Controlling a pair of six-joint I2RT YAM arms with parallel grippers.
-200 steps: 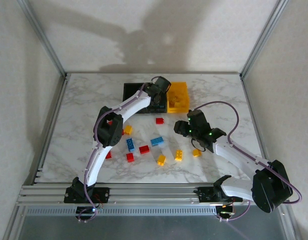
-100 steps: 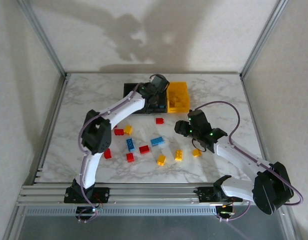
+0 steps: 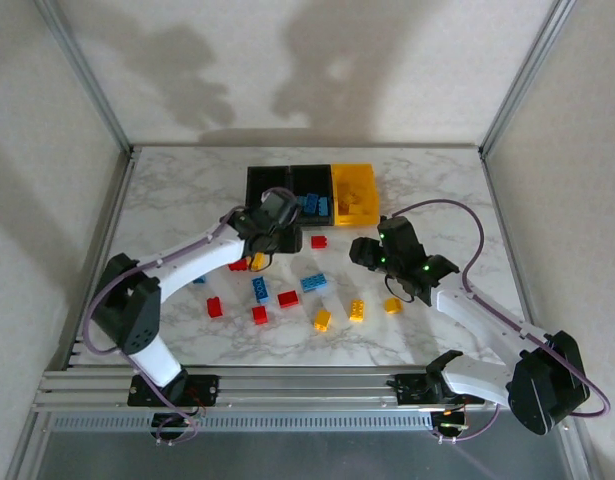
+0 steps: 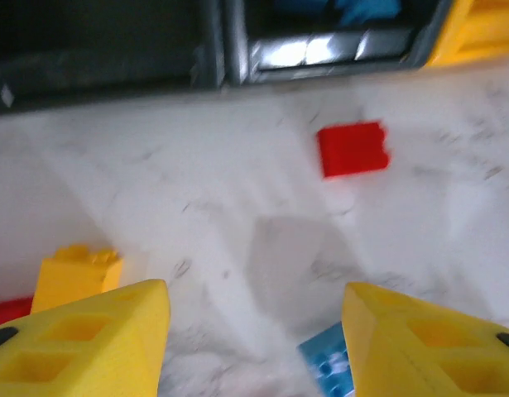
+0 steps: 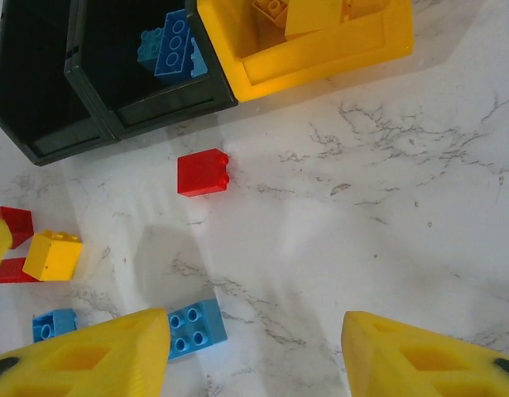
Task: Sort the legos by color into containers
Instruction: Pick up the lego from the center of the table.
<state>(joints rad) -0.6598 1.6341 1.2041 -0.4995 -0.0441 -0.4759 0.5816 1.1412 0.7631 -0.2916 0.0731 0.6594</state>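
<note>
1. Since blue bricks (image 5: 173, 51) already lie in the middle black bin (image 5: 113, 62) and yellow bricks (image 5: 308, 15) in the yellow bin (image 5: 320, 56), the colour rule looks settled. The left black bin (image 5: 39, 83) looks empty where it can be seen, so it is probably meant for red.
2. The three bins stand joined in a row at the far side of the table (image 3: 167, 200). About eleven loose bricks lie scattered on the marble between that row and the arm bases, within reach of both arms.
3. A red brick (image 5: 204, 172) lies just in front of the black bins, and a yellow brick (image 5: 52, 255) sits beside two red ones further left.
4. The left arm stretches low and forward, elbow swung out to the left and wrist tipped down over the bricks in front of the black bins. The left gripper (image 4: 252, 331) is spread wide and holds nothing. Bare marble shows between its fingers, and the yellow brick lies just outside the left one.
5. The right arm bends forward from its base, with its wrist angled toward the bins. The right gripper (image 5: 254, 356) is also wide open and empty, and a blue brick (image 5: 196, 327) lies close to its left finger.
6. Much of the sorting looks undone, and each gripper seems placed to take the brick nearest it.
</note>
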